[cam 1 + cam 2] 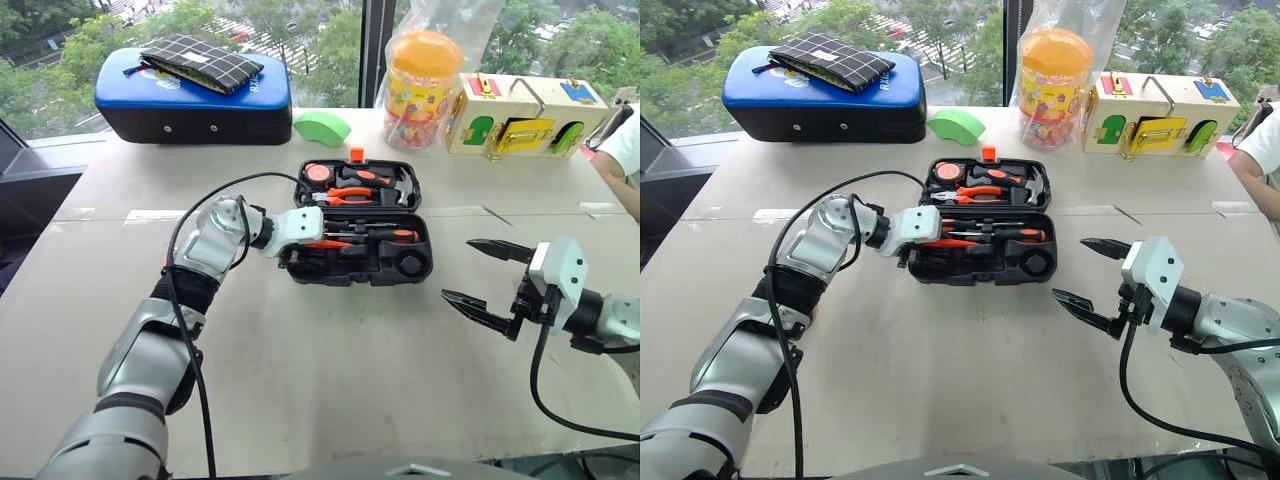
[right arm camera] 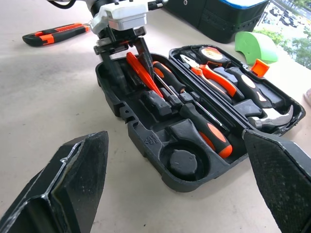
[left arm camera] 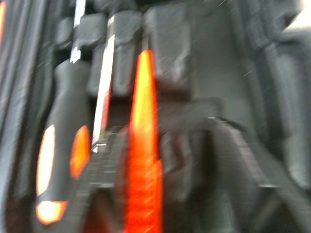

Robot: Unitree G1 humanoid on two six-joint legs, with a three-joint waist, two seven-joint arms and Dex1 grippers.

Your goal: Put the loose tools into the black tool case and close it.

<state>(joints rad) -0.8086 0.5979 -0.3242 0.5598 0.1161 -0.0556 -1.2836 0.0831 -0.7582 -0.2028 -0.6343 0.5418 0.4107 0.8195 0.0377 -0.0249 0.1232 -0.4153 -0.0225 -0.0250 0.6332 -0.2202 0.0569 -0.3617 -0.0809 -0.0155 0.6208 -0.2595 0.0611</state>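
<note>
Presently, at about nine o'clock of the table (image 1: pixel 330 400), the left gripper (image 2: pixel 127 51) is being held inside the near-left end of the black tool case (image 1: pixel 360 265), pointing downward. Its fingers are being kept partly parted on either side of the slim orange tester (image 2: pixel 142 73), which is being lowered at a slant toward its recess; whether it is being pinched or just let go cannot be told. That slant is judged to suit the long moulded slots, beside which two screwdrivers (image 2: pixel 194 114) are already being cradled. At the centre, the case is being left open flat, its lid half at twelve o'clock with pliers (image 1: pixel 350 195), a tape measure (image 1: pixel 318 172) and a hammer (image 2: pixel 265 114) seated in it. Outside the case, the folding cutter (image 2: pixel 56 33) is being left on the table beyond the left gripper, so one loose tool is judged to be outstanding before closing. At about three o'clock, the right gripper (image 1: pixel 488 280) is being held wide open and empty above the table, near the case's right end, probably kept clear as a standby.
</note>
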